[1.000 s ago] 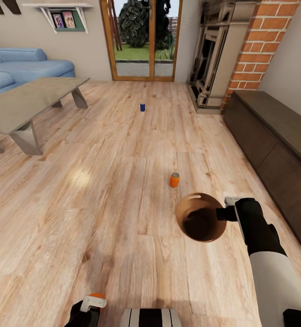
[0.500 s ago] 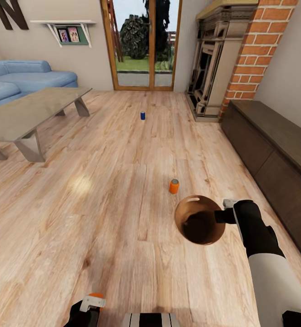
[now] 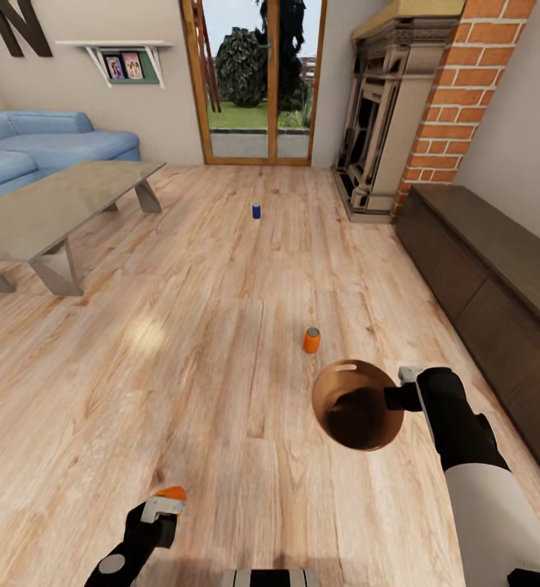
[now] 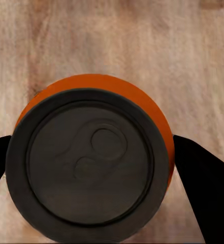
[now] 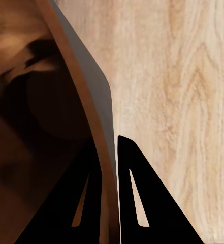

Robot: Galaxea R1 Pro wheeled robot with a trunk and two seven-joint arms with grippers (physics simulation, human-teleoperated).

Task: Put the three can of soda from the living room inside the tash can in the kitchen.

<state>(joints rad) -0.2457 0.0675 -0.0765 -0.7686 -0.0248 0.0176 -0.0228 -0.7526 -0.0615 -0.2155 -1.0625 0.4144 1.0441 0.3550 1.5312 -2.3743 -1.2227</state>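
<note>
Nearest, low in the head view: left gripper (image 3: 165,507) clamped on an orange can (image 3: 170,492), only its orange edge visible there. Left wrist view confirms it: the can (image 4: 89,162) seen end-on, grey top facing the camera, a dark finger (image 4: 205,190) pressed to each side, wood floor (image 4: 142,40) behind. Right of that, right gripper (image 3: 407,393) pinches the rim of the trash can (image 3: 357,405), held above the floor, glossy orange-brown inside facing the camera. Right wrist view: one finger (image 5: 137,193) outside the bin wall (image 5: 99,127), the other inside. Just beyond the bin, a second orange can (image 3: 312,340) stands upright on the floor. Much farther, a blue can (image 3: 256,211) upright before the glass doors (image 3: 254,77). Grey low table (image 3: 50,204) and blue sofa (image 3: 42,143) far left; dark bench (image 3: 498,269) and brick chimney (image 3: 466,90) right.
</note>
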